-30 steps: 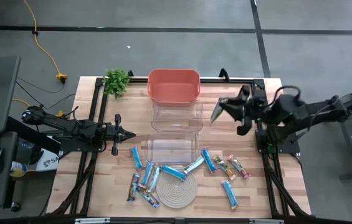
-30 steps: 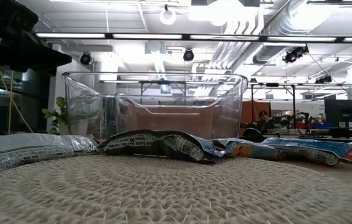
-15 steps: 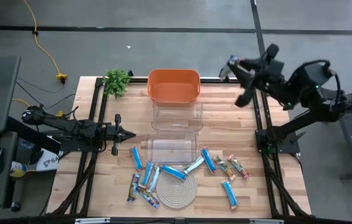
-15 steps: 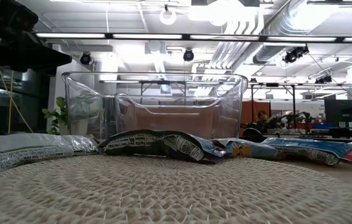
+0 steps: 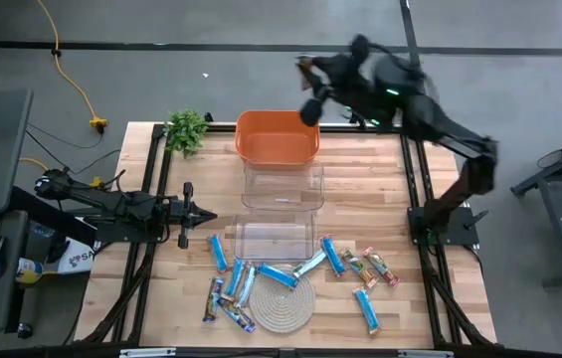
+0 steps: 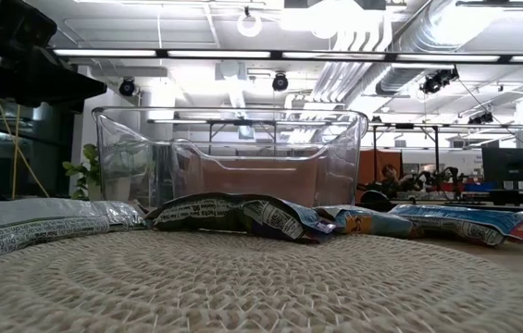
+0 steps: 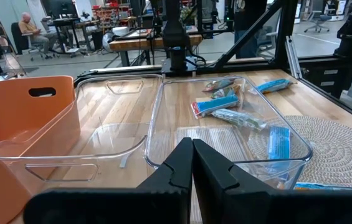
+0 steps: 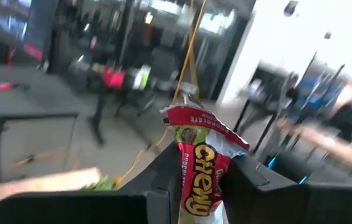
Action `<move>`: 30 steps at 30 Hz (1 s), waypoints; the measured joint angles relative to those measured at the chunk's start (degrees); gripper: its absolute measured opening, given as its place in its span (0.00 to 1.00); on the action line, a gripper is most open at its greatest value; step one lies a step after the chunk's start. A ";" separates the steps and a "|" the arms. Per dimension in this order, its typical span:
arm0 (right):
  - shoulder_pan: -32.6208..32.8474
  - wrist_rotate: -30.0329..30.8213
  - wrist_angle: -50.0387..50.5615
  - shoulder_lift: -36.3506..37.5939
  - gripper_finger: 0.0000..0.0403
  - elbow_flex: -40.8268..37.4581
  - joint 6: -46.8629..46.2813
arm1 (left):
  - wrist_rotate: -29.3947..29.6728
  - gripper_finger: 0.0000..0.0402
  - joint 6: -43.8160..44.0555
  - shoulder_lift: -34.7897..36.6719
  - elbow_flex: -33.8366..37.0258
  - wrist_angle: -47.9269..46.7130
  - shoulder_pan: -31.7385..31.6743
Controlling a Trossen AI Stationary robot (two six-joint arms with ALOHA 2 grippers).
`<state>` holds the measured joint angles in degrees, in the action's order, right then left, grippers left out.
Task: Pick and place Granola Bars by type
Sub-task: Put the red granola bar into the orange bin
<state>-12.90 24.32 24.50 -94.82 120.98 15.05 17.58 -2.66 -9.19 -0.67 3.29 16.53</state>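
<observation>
My right gripper [image 5: 309, 74] hangs high over the table's far edge, above the far right corner of the orange bin [image 5: 277, 136]. It is shut on a granola bar [image 8: 198, 158] in a red and green wrapper. Several other granola bars [image 5: 279, 275], mostly light blue, lie flat on the near part of the table around the woven coaster [image 5: 285, 303]. My left gripper [image 5: 199, 216] waits at the table's left, shut and empty, pointing at the near clear bin [image 5: 276, 237]. My right gripper pinches the granola bar between its two fingers by the wrapper's lower part [image 8: 194, 190]. The bar runs along the fingers, and its crimped end [image 8: 191, 116] sticks out past the fingertips. It is lifted well clear of the table.
Two clear bins [image 5: 282, 186] stand in a row between the orange bin and the bars. A small green plant [image 5: 187, 129] sits at the far left corner. In the low view the coaster [image 6: 242, 282] fills the foreground before a clear bin [image 6: 229, 157].
My right gripper has risen and swung from beside the clear bins toward the far edge and leftward, ending above the orange bin's far right corner. It rolled on the way and kept hold of the bar. The bars on the table have not moved.
</observation>
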 joint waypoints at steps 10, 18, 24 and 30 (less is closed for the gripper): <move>-9.42 -16.03 15.30 -16.83 0.18 12.77 -9.13 | -0.01 0.02 0.00 -0.02 0.00 0.00 0.00; -14.53 -23.15 16.54 -17.35 0.18 5.72 -11.78 | 0.00 0.02 -0.02 -0.02 0.00 0.01 -0.02; -16.15 -30.09 15.49 -17.40 0.18 -0.85 -7.62 | 0.00 0.02 -0.02 0.00 0.00 0.00 -0.02; -16.51 -35.04 11.29 -17.44 0.18 -10.58 -2.23 | -0.01 0.02 -0.02 -0.01 0.00 -0.01 0.00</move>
<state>-29.41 -10.72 35.79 -112.27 110.39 12.82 17.57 -2.68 -9.21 -0.67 3.27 16.53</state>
